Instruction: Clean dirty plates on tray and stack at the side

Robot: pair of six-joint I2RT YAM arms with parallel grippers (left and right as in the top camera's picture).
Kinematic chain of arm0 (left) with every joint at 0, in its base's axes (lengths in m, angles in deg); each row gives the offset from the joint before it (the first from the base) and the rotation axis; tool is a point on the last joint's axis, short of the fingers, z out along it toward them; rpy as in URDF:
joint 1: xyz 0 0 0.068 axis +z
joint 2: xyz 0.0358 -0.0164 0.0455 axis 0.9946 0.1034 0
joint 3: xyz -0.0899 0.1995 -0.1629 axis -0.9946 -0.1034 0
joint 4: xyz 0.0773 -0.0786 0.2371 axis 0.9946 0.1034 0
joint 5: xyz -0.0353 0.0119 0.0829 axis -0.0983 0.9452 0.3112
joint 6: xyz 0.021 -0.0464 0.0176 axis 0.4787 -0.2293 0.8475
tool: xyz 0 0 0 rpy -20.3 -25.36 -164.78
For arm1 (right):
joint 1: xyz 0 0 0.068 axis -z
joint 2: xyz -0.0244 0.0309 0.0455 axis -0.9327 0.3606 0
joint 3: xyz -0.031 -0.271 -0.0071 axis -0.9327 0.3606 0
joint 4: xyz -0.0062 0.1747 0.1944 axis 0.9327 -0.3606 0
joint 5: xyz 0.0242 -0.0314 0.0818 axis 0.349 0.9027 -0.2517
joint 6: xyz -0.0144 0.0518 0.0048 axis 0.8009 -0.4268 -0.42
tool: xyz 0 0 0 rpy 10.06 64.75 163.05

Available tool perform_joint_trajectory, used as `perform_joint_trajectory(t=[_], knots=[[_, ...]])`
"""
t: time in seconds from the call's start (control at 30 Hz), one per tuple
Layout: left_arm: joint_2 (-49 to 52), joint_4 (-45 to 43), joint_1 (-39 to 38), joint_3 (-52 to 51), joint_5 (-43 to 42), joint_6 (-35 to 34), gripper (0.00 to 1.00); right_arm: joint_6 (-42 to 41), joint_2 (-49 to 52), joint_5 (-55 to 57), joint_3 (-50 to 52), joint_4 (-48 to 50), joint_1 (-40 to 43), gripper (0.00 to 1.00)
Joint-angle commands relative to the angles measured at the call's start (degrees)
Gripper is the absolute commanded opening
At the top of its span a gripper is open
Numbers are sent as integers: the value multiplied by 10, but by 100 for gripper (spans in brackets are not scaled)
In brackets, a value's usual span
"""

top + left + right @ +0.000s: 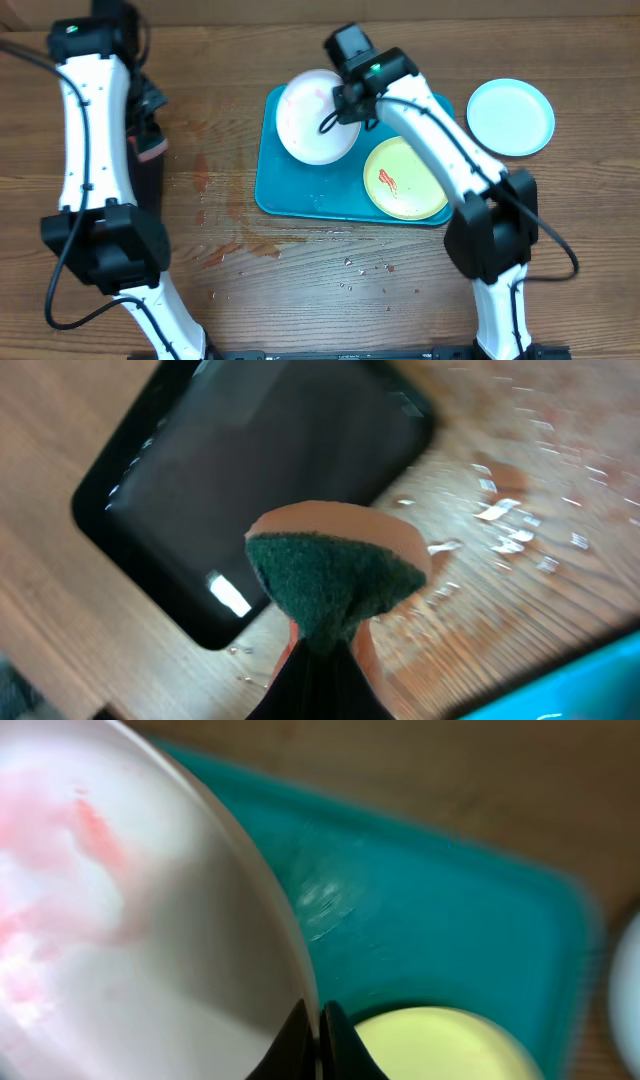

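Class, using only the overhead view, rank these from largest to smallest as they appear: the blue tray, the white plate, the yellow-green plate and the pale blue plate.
1. Blue tray, clearly largest.
2. White plate, yellow-green plate and pale blue plate: all look alike in size, so no ranking. The white plate is partly covered by the arm and may sit nearer the camera.

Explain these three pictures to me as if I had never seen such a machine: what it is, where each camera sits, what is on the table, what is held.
Two white robot arms stand at a wooden table. One picture looks down from above; the other two come from cameras on each wrist. The left gripper is shut on a sponge, above a black tray. The right gripper pinches the rim of the white plate, smeared red, over the turquoise tray. The yellow-green plate, also smeared, lies in that tray. The pale blue plate sits on the table beside it.
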Motion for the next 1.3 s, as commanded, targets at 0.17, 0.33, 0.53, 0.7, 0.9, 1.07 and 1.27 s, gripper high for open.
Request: perform_joint_trajectory(t=[0.17,0.33,0.53,0.7,0.9,1.07,1.27], knots=[[1,-50,96,-85,-51,-16,4,159,-52,464,-23,15,-152,4],[1,-82,133,-126,-96,-16,4,285,-52,631,-23,84,-207,4],[1,-87,143,-130,-102,-14,4,335,-52,691,-23,147,-224,4],[1,-88,143,-130,-102,-8,4,96,-45,151,-19,7,-114,4],[1,-88,143,-130,-102,-8,4,-47,-49,-102,-19,-43,128,4],[1,-93,141,-130,-111,-8,4,-57,-35,-255,-18,-103,384,4],[1,-95,141,-130,-117,-7,4,-57,-19,-256,20,-73,527,4]])
